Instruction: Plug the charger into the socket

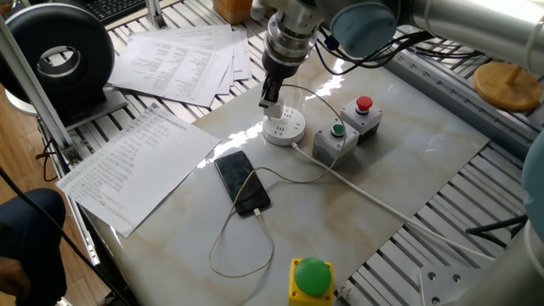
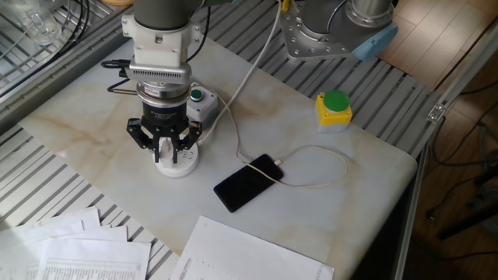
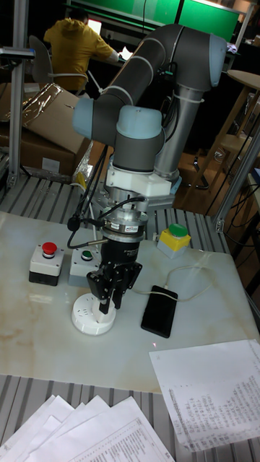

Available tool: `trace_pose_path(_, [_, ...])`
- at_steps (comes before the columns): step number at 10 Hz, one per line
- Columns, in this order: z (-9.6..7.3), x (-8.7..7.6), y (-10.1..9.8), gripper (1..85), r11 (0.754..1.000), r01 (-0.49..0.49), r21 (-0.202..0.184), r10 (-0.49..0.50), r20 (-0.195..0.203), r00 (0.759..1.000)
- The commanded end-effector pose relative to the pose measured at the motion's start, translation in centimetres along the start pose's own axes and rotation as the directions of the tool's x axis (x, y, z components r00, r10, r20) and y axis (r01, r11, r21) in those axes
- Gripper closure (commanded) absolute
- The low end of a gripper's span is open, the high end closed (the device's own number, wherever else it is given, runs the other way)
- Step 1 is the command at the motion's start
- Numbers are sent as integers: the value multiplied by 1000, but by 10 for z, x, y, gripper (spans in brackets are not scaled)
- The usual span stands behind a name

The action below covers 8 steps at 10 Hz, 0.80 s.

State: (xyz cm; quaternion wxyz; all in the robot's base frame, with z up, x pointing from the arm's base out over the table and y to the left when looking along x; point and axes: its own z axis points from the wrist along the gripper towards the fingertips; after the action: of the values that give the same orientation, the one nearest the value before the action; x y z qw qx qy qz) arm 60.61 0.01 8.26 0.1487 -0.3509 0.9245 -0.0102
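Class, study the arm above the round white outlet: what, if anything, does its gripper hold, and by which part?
The gripper holds the charger, the fingers pinching its white body's sides just above the socket.

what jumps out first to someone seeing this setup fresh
The big grey arm dominates, its end effector pointing straight down over the round white socket near the middle of the marble table, with a small white charger between its fingers. Next come the colours: a yellow box with a green dome at the table's near edge, and a black phone lying flat beside the socket.

light: bright, even | glare: white streaks on table (image 1: 425,161) | focus: sharp | background: dim in tall view
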Motion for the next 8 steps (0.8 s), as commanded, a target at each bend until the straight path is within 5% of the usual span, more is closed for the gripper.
trace_pose_path(1, [0,-1,1,847,1000,-11,-9,11,12,1000])
trace_pose_path(8, [1,0,1,847,1000,-6,-14,6,20,1000])
